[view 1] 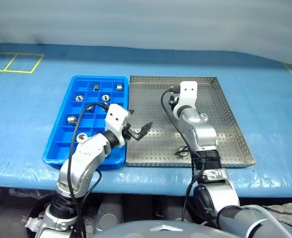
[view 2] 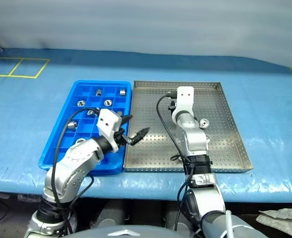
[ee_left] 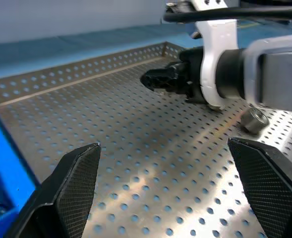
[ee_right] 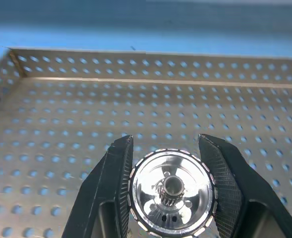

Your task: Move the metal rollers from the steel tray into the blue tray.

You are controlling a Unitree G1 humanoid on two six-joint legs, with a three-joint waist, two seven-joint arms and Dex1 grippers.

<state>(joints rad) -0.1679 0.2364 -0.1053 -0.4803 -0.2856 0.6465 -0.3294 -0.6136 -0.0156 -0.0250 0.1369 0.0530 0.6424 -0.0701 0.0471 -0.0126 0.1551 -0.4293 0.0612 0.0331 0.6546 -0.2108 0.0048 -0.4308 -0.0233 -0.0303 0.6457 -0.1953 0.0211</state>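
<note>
Right gripper [ee_right: 170,191] squeezes a roller [ee_right: 171,199].
It is above the steel tray [view 1: 235,144]. Left gripper [view 1: 137,128] is spread wide, holding nothing.

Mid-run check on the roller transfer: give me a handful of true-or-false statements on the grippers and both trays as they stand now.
1. The right gripper is shut on a metal roller. True.
2. The left gripper is clamped on a roller. False: its fingers stand wide apart with nothing between them, over the steel tray.
3. The blue tray holds no rollers yet. False: several already sit in its compartments, such as one near the far end.
4. A loose roller lies on the steel tray beside the right arm. True.
5. The blue tray sits on the robot's right of the steel tray. False: it lies on the left, edge against edge.
</note>
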